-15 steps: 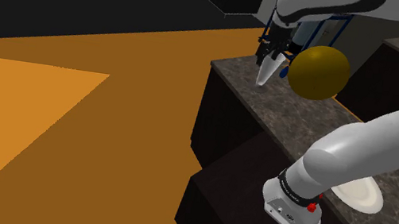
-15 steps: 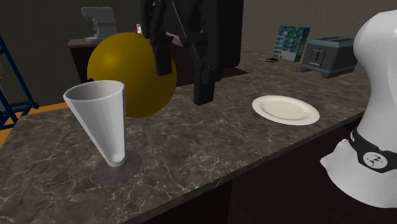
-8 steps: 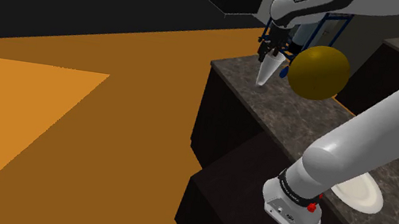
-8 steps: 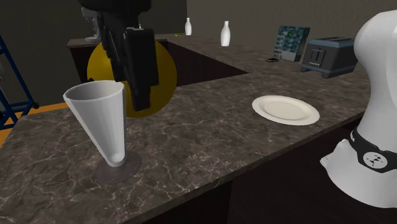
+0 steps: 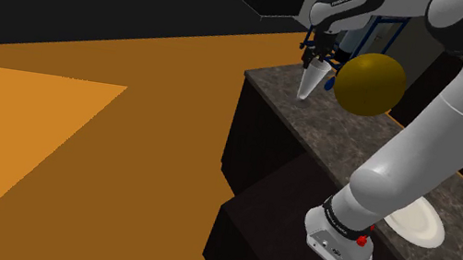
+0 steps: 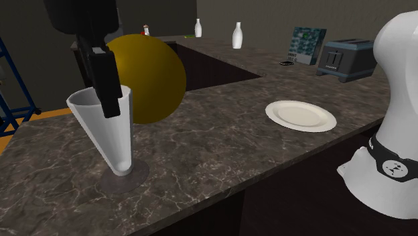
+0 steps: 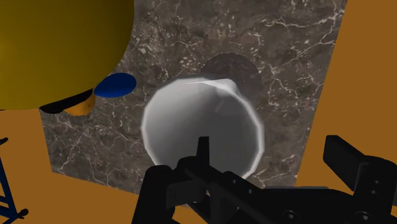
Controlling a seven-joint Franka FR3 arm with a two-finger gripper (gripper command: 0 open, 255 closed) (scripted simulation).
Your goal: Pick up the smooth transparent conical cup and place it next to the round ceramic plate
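The conical cup point(image 6: 110, 134) is pale and translucent. It stands on its narrow end with the wide mouth up, near the end of the dark marble counter point(image 6: 221, 161). My black gripper point(image 6: 105, 90) hangs open right at its rim. In the wrist view I look down into the cup point(image 7: 202, 130): one finger point(image 7: 202, 151) is over the mouth, the other finger point(image 7: 343, 158) is outside the rim, and neither touches it. The gripper point(image 5: 318, 57) sits on top of the cup point(image 5: 310, 81) in the shoulder view. The round white plate point(image 6: 300, 114) lies further along the counter towards the stand.
A big yellow ball point(image 6: 151, 77) rests close behind the cup, with a small blue disc point(image 7: 114, 84) at its foot. A toaster point(image 6: 345, 59), a box point(image 6: 307, 45) and two white bottles point(image 6: 237, 35) stand at the back. The orange floor point(image 5: 80, 131) lies below the counter's edge.
The gripper has swung to the second exterior view's left, from over the middle of the counter to the cup's rim, and has come lower. Cup and plate have not moved.
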